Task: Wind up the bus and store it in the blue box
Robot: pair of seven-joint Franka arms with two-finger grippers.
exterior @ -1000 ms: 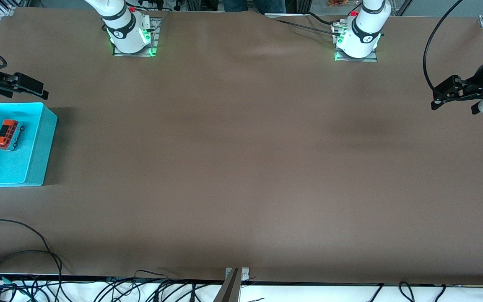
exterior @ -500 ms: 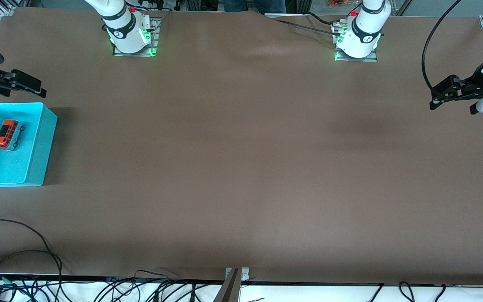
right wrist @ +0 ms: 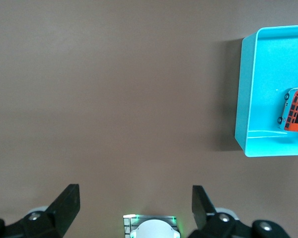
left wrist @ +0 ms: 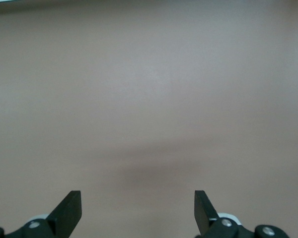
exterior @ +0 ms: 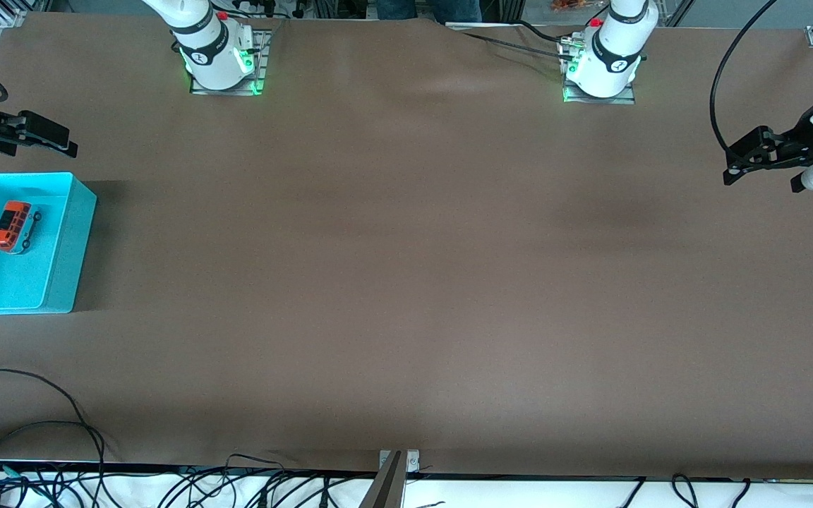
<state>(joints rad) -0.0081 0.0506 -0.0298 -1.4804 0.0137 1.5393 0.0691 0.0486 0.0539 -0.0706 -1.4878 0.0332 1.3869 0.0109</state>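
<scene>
The blue box [exterior: 68, 240] stands at the right arm's end of the table, open top up. The small orange bus [exterior: 13, 226] lies inside it on the floor, on its wheels. Both also show in the right wrist view, the box [right wrist: 247, 99] and the bus [right wrist: 297, 110] in it. My right gripper [exterior: 61, 141] is open and empty, up in the air over the table beside the box's wall on the bases' side; it also shows in its own view [right wrist: 135, 198]. My left gripper [exterior: 731, 166] is open and empty over the left arm's end of the table, with bare cloth below it [left wrist: 138, 203].
The table is covered by a brown cloth [exterior: 406, 268]. The two arm bases [exterior: 219, 63] [exterior: 600, 70] stand along the table's edge farthest from the front camera. Loose cables [exterior: 61, 423] and a metal bracket [exterior: 399, 462] lie along the edge nearest to it.
My right gripper has drawn a little away from the box toward the bases' side. The bus stays in the box. The left gripper has hardly moved.
</scene>
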